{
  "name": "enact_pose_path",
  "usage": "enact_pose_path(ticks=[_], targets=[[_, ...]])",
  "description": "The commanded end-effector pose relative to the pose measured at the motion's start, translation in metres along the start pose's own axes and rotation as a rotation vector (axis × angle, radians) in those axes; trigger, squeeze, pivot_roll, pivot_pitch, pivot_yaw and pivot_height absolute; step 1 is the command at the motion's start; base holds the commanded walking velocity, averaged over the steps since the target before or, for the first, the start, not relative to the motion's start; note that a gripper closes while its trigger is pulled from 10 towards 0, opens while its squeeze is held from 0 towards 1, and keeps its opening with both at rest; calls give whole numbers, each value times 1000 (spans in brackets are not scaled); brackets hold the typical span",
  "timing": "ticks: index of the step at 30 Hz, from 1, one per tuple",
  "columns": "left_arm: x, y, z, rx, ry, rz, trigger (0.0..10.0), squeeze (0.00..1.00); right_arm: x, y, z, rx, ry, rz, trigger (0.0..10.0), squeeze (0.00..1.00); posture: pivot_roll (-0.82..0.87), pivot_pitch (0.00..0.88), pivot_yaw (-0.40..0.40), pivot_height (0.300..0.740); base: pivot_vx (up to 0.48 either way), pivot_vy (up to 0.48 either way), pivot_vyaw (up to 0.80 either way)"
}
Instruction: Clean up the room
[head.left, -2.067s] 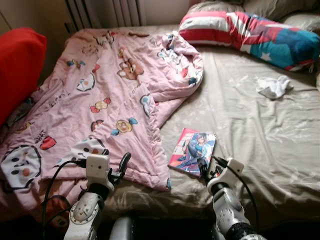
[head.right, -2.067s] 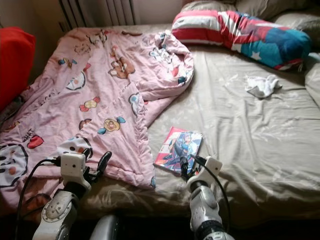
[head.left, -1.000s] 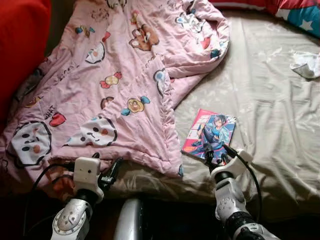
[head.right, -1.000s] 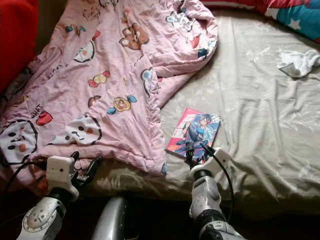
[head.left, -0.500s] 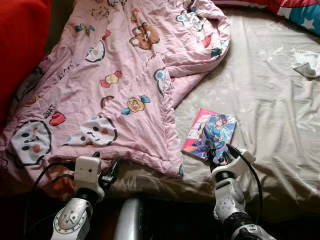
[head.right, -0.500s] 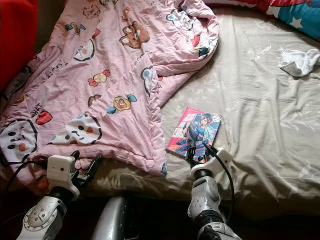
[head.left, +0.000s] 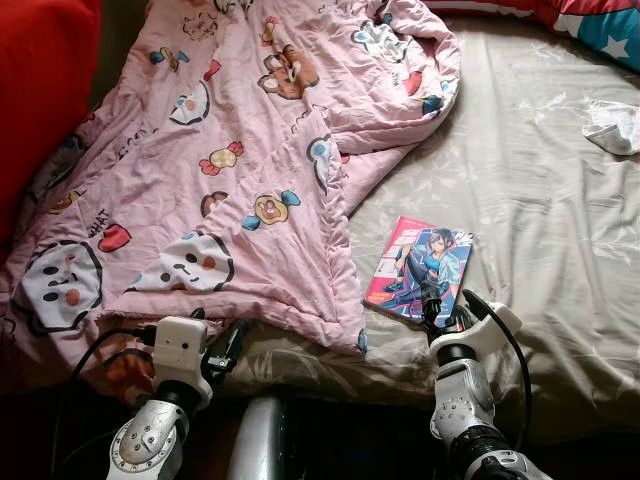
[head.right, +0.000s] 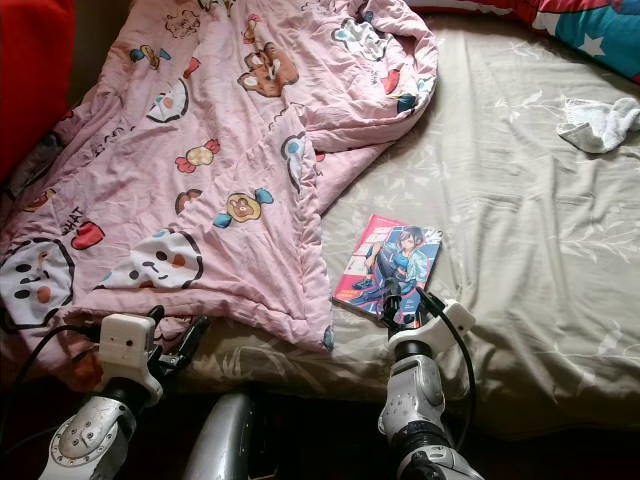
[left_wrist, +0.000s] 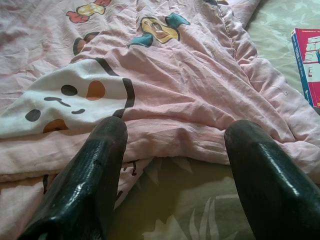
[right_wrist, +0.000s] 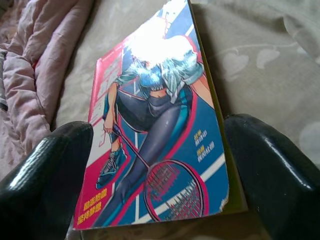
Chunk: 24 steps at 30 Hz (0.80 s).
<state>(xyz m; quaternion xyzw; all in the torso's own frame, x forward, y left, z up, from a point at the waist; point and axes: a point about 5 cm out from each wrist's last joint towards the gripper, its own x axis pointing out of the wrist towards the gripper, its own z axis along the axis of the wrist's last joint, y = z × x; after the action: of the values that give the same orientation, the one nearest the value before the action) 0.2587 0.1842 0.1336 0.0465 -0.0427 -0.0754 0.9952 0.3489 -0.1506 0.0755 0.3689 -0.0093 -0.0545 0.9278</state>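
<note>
A comic book with a badminton player on its pink and blue cover lies flat on the beige bed sheet. My right gripper is at the book's near edge. In the right wrist view the right gripper is open, one black finger on each side of the book, neither pressing on it. My left gripper hovers at the bed's front edge, open, facing the hem of the pink cartoon quilt.
A crumpled white cloth lies on the sheet at the far right. A red cushion stands at the left edge, and a red, white and blue pillow lies at the back right. Bare sheet stretches right of the book.
My right gripper has stayed at about the same spot, and its fingers straddle the book's near edge. The left gripper has sunk slightly. Two seconds ago the camera tilted down toward the bed's front.
</note>
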Motion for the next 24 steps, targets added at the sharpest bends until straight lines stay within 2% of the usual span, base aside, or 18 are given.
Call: enact_pose_path(ticks=[1, 10, 20, 23, 24], targets=[[-7, 3, -7, 26, 41, 7, 10000, 0, -11, -11, -17, 14, 70, -51, 10000, 0, 184, 376, 112, 587, 0, 0, 0], [-8, 4, -7, 29, 39, 6, 10000, 0, -13, -12, -22, 26, 100, -55, 10000, 0, 185, 379, 113, 587, 0, 0, 0], [-13, 5, -5, 30, 42, 9, 10000, 0, -22, -30, -31, 112, 154, -183, 10000, 0, 198, 400, 124, 587, 0, 0, 0], [-15, 5, -4, 33, 44, 7, 10000, 0, -24, -31, -36, 169, 182, -186, 10000, 0, 204, 408, 127, 587, 0, 0, 0], [-16, 5, -3, 34, 44, 5, 10000, 0, -26, -30, -40, 224, 200, -180, 10000, 0, 209, 414, 130, 587, 0, 0, 0]])
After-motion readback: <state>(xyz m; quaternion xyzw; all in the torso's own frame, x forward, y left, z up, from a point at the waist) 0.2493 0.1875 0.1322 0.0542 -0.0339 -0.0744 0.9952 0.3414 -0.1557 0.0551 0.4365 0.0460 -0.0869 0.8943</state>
